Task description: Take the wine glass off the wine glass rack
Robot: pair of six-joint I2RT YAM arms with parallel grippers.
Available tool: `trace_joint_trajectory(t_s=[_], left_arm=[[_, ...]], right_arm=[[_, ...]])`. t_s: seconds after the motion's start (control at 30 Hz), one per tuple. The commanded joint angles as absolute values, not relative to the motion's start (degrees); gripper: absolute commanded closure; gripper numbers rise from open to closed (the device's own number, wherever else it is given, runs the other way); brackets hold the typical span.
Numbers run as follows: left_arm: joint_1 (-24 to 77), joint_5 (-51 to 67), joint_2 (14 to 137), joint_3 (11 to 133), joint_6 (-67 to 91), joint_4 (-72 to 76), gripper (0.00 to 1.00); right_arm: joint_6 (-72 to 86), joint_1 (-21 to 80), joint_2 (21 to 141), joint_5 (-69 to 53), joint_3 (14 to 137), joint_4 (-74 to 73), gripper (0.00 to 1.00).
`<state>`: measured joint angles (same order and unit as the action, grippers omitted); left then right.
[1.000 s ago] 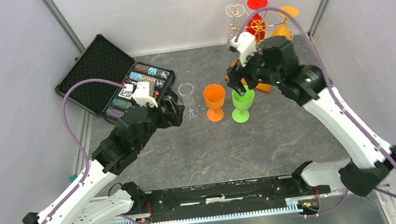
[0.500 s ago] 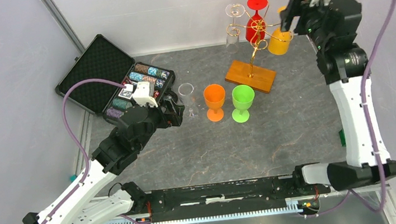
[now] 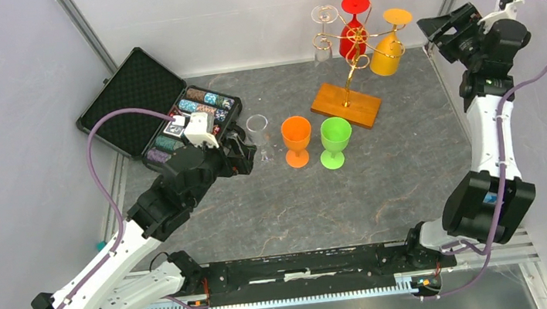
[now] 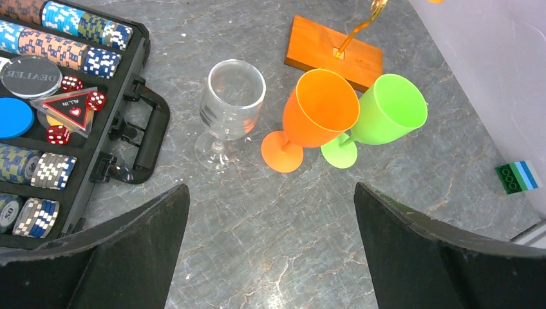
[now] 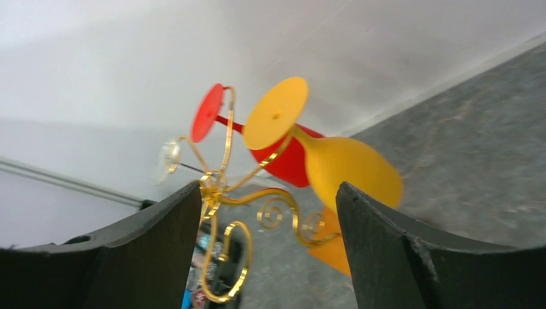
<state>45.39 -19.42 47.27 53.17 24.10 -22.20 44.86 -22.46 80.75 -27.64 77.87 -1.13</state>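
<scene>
The wine glass rack (image 3: pixel 346 51), gold wire on a wooden base (image 3: pixel 346 106), stands at the back. A clear glass (image 3: pixel 323 34), a red glass (image 3: pixel 351 37) and a yellow glass (image 3: pixel 386 54) hang on it upside down. My right gripper (image 3: pixel 435 28) is open and empty, raised to the right of the yellow glass and apart from it. In the right wrist view the yellow glass (image 5: pixel 353 172), red glass (image 5: pixel 286 164) and rack (image 5: pixel 222 193) lie ahead of the right gripper (image 5: pixel 267 193). My left gripper (image 3: pixel 245 151) is open and empty, near the table glasses.
A clear glass (image 4: pixel 230 106), an orange glass (image 4: pixel 317 116) and a green glass (image 4: pixel 387 112) stand upright on the table before the rack base (image 4: pixel 333 51). An open poker chip case (image 3: pixel 160 109) lies at the left. A small green-blue block (image 4: pixel 518 176) lies by the right wall.
My right arm has left the green glass on the table, risen to the yellow glass on the rack, then swung further right. The left arm has not moved.
</scene>
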Motion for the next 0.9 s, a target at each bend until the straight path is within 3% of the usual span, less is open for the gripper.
trace_joint_trajectory(t_s=[0.0, 0.13, 0.37, 0.6, 0.77, 0.87], left_arm=[[45.4, -19.3, 47.5, 53.4, 24.8, -19.9, 0.00], [45.4, -19.6, 47.6, 53.4, 25.0, -19.8, 0.00], [45.4, -19.6, 47.6, 53.5, 25.2, -19.7, 0.00], [45.4, -19.5, 47.9, 53.5, 25.8, -19.5, 0.00], [45.4, -19.6, 47.7, 53.4, 26.0, -19.7, 0.00], [45.4, -20.1, 47.7, 53.6, 26.0, -19.9, 0.00]], right_arm=[[57.7, -22.4, 81.3, -33.7, 77.2, 13.7, 0.24], [61.6, -22.4, 81.8, -30.7, 75.2, 14.1, 0.38], [61.9, -22.2, 82.5, -27.0, 75.2, 10.6, 0.49], [57.8, -19.8, 84.1, -22.5, 78.4, 5.2, 0.51], [56.3, -17.2, 84.4, -17.3, 79.2, 3.9, 0.62], [57.1, -16.2, 85.2, -16.5, 79.1, 4.9, 0.63]])
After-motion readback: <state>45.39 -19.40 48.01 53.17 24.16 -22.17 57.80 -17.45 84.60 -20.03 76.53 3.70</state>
